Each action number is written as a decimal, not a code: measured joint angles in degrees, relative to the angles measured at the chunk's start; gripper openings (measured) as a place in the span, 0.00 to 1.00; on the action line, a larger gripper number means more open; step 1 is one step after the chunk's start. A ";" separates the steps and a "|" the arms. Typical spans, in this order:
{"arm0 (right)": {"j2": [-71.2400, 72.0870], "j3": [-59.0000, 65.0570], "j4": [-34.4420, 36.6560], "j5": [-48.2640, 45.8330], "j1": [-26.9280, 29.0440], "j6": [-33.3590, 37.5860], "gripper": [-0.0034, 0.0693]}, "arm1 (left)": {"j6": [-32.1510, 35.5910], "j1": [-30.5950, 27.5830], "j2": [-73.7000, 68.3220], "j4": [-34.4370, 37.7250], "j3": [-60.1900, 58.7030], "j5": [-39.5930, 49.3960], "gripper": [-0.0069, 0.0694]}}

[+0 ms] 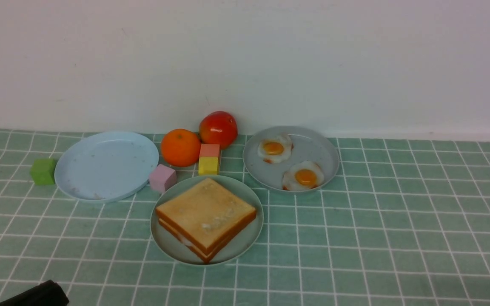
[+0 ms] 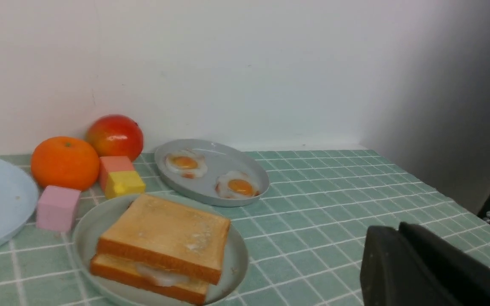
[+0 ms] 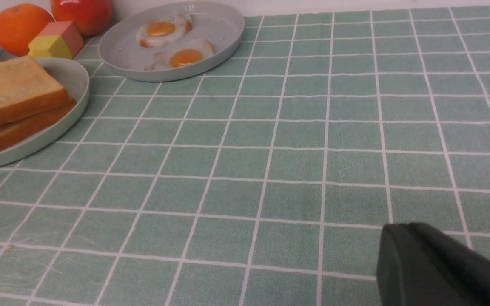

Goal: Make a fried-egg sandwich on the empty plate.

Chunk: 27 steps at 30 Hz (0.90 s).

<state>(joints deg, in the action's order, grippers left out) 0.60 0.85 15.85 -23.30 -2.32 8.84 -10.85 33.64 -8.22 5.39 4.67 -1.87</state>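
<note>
Left gripper [image 1: 32, 295] is showing only as a dark corner at the near edge; both grippers' jaws are nearly closed. Sandwich [image 1: 206, 218] is sitting on the mint plate [image 1: 245, 246], egg white peeking between slices, gripper well apart.

blocks [image 1: 209, 159] crowd behind, open cloth [image 1: 389, 238] right
</note>
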 joint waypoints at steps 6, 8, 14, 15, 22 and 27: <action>0.00 0.00 0.00 0.00 0.00 0.00 0.07 | 0.16 -18.80 7.10 -1.39 -0.94 6.73 0.07; 0.00 0.00 0.00 0.00 0.00 0.00 0.07 | 0.16 -24.47 8.55 -1.92 -2.74 8.79 0.07; 0.00 0.00 0.00 0.00 0.00 0.00 0.07 | -1.05 -32.91 8.87 -2.49 -6.40 21.99 0.07; 0.00 0.00 0.00 0.00 0.00 0.00 0.07 | -1.13 -32.98 8.87 -2.49 -6.45 22.91 0.07; 0.00 0.00 0.00 0.00 0.00 0.00 0.08 | -1.29 -32.99 8.87 -2.54 -6.45 23.41 0.07; 0.00 0.00 0.00 0.00 0.00 0.00 0.10 | -1.29 -32.99 8.87 -2.54 -6.45 23.35 0.07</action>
<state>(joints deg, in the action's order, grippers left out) 0.60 0.85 15.85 -23.30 -2.32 8.84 -12.14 0.65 0.64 2.84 -1.77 21.48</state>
